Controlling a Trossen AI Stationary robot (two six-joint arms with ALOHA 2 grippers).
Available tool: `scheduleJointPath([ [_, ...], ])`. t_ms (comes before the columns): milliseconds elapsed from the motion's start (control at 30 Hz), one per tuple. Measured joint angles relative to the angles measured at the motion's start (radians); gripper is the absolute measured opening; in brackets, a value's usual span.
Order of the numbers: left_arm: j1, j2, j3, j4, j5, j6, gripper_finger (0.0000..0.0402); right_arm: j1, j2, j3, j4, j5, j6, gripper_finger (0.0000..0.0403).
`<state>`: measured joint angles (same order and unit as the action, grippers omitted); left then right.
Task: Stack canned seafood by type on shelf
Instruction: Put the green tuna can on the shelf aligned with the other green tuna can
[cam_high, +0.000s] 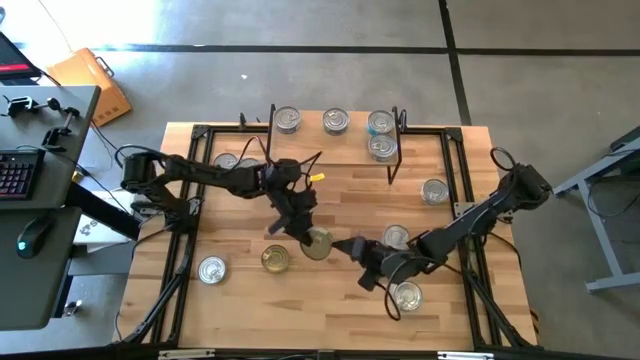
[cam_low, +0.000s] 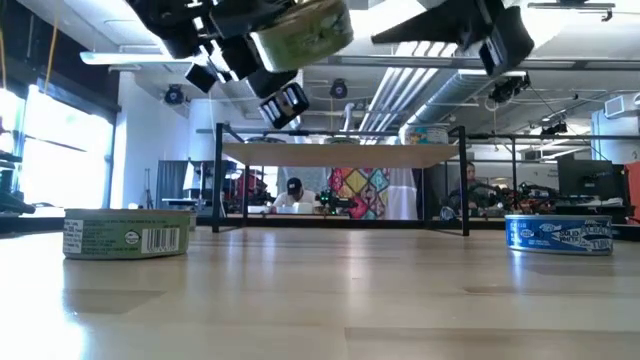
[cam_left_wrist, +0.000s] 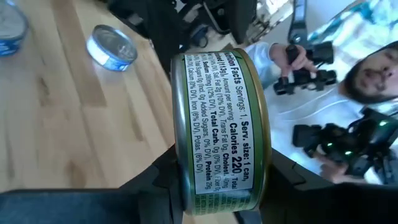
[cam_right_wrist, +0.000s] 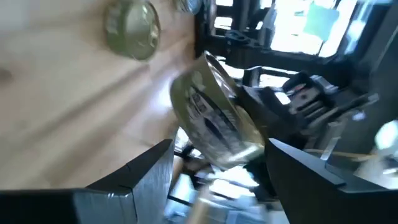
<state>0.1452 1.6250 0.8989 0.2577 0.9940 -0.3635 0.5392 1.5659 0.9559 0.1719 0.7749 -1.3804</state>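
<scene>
Left gripper (cam_high: 303, 228) raised mid-table, fingers clamped on load; right gripper (cam_high: 352, 247) just beside it, fingers spread.

Four tins (cam_high: 332, 121) on shelf (cam_high: 310, 135), others scattered on table (cam_high: 240, 300) in front

2 dark jointed arms, black cables along links; left pincer (cam_high: 300, 222), right pincer (cam_high: 352, 247) matte black, flat-sided fingers.
</scene>
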Motion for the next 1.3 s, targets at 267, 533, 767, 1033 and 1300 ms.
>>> scheduleJointPath([
  [267,0.002,0.016,-0.001,0.055,0.021,-0.055,0.0121,-0.002,0.017,-0.004,0.006,0.032,-0.427,0.0247],
  [533,0.004,0.016,0.000,0.062,0.002,-0.073,0.0121,-0.047,0.129,-0.004,0.169,-0.052,-0.534,0.0247],
  [767,0.003,0.016,0.000,0.046,0.004,-0.055,0.0121,-0.055,0.177,0.027,0.195,-0.022,-0.491,0.0219],
  [1033,0.045,-0.001,0.003,-0.005,0.033,0.005,0.0220,-0.022,0.178,0.047,0.228,0.203,-0.180,0.0119],
  [1300,0.130,-0.156,0.000,-0.286,-0.097,0.201,0.0239,0.017,0.177,0.044,0.253,0.242,0.196,0.0119],
])
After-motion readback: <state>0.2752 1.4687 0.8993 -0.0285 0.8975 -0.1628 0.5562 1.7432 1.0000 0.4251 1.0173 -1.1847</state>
